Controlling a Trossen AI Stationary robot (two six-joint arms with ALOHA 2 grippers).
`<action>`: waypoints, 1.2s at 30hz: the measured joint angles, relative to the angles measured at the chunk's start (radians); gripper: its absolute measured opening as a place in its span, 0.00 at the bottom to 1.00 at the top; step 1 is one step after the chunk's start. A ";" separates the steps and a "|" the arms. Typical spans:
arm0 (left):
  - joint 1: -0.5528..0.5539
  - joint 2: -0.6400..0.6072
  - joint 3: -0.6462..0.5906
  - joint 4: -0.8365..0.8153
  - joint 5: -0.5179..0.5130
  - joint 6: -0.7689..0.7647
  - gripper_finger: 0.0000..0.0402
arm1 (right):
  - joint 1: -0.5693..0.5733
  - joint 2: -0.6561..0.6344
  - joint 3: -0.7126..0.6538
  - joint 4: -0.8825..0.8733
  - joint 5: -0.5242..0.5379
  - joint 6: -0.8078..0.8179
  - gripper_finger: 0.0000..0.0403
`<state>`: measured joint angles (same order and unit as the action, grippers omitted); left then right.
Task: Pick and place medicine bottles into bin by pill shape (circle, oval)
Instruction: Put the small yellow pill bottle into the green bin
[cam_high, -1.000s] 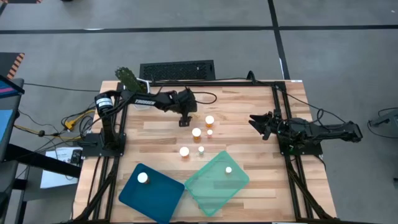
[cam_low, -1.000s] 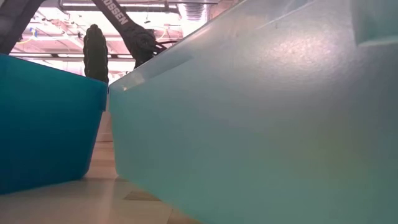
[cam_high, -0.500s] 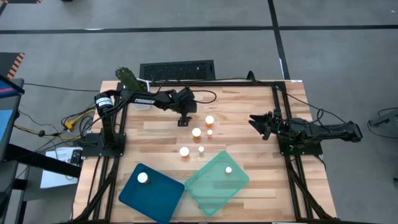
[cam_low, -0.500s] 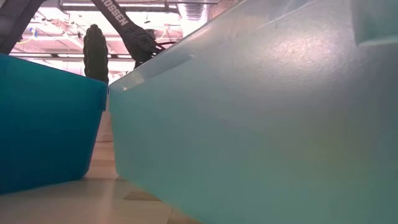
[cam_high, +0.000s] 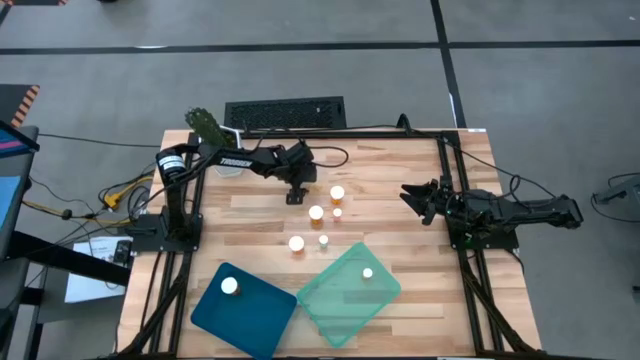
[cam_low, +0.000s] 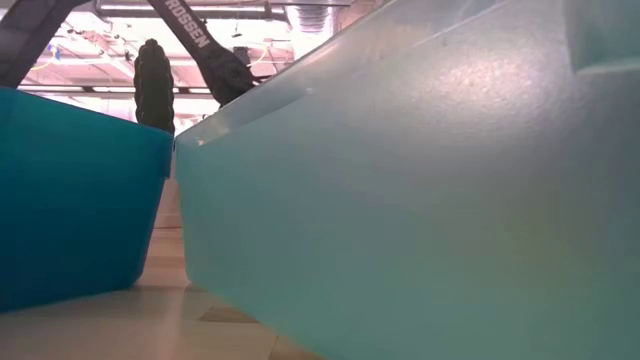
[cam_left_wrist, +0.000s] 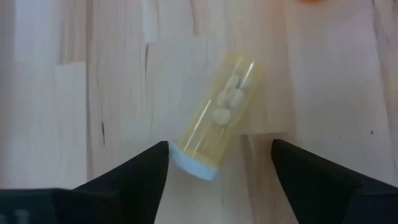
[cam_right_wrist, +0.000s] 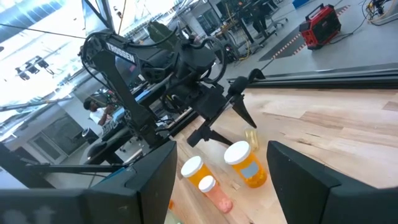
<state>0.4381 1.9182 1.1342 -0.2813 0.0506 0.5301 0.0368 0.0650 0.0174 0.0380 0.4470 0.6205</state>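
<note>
The left gripper (cam_left_wrist: 217, 163) is hanging over a bottle (cam_left_wrist: 214, 121) that is lying on its side on the counter (cam_high: 400, 180), its jaws wide on either side of the white cap and touching nothing. Judging by this, the pick is in hand; next it needs to drop and squeeze the bottle. The right gripper (cam_high: 412, 196) is waiting, open and empty, far from the bottle.

The left gripper (cam_right_wrist: 225, 118) points down over a lying bottle (cam_right_wrist: 251, 137), five upright bottles (cam_right_wrist: 245, 163) standing nearby.
</note>
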 joint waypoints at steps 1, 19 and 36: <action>0.000 0.000 0.001 -0.002 -0.002 0.001 0.64 | 0.000 0.000 0.000 0.000 0.000 0.000 0.65; 0.000 0.001 0.003 -0.015 -0.006 -0.056 0.29 | 0.000 0.000 0.000 0.000 0.000 0.000 0.65; -0.120 -0.026 0.235 -0.590 -0.316 -0.176 0.29 | 0.000 0.000 0.000 0.000 0.000 0.000 0.65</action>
<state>0.3181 1.8919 1.3695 -0.8709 -0.2656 0.3542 0.0368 0.0650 0.0174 0.0380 0.4473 0.6201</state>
